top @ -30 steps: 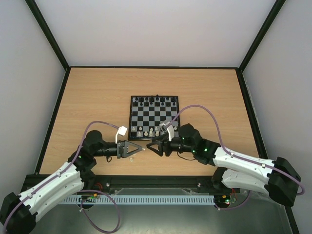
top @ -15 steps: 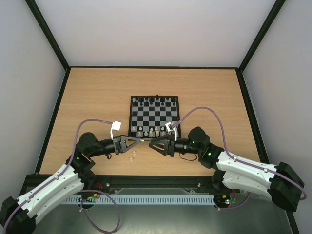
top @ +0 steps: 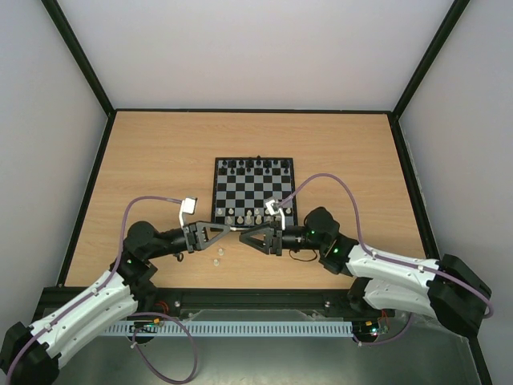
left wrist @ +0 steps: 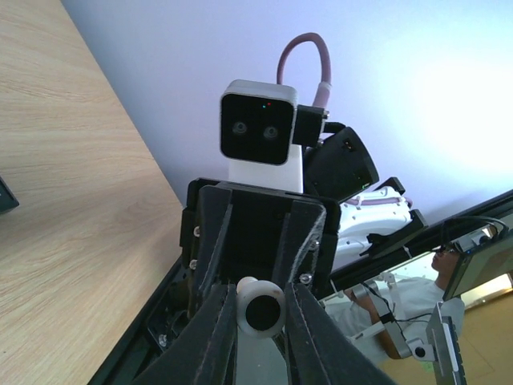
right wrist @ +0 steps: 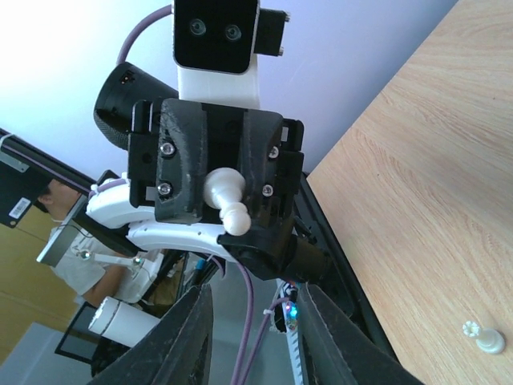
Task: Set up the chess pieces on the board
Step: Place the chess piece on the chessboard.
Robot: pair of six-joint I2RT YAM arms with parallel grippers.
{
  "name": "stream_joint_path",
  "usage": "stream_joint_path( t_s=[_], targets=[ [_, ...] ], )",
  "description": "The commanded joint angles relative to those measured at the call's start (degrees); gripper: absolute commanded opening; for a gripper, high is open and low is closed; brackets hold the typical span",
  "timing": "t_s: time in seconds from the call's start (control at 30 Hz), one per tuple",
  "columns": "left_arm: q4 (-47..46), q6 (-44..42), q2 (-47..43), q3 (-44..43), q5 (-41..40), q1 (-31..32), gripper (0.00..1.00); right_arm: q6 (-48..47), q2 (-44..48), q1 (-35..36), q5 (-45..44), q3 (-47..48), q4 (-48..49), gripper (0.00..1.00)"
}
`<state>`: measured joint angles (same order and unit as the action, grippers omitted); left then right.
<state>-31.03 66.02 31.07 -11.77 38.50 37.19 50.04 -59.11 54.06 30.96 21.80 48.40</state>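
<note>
The board (top: 255, 186) lies mid-table, with black chessmen on its far row and several white chess pieces (top: 250, 215) on its near rows. My left gripper (top: 232, 230) (left wrist: 260, 293) is shut on a white pawn (left wrist: 260, 310), held level above the table just off the board's near edge. The right wrist view shows that pawn (right wrist: 224, 200) sticking out of the left gripper (right wrist: 216, 188). My right gripper (top: 244, 234) (right wrist: 253, 298) is open and empty, tip to tip with the left one. Two white pieces (top: 216, 257) lie on the table under the left gripper.
A loose white piece (right wrist: 482, 338) lies on the wooden table (top: 152, 160) in the right wrist view. A black frame edges the table, with grey walls on three sides. The right arm's camera and gripper body (left wrist: 258, 192) fill the left wrist view.
Both grippers have risen a little higher above the table, tips now almost touching at the board's near edge. The left gripper has kept hold of the pawn.
</note>
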Motion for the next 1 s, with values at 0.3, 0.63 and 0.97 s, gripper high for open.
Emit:
stream_joint_path(
  t_s=[0.3,0.63,0.97],
  targets=[
    [-3.95,1.28,-0.93,1.73,0.17,-0.36,0.08,3.57,-5.14,-1.67,3.8,3.29,10.36,0.28],
    [-4.48,1.39,-0.57,1.95,0.26,-0.36,0.08,4.26,-8.52,-1.86,4.99,5.16,12.45,0.27],
    [-4.66,1.22,0.09,1.99,0.34,-0.36,0.08,4.14,-9.66,-1.98,5.66,5.76,12.92,0.2]
  ],
)
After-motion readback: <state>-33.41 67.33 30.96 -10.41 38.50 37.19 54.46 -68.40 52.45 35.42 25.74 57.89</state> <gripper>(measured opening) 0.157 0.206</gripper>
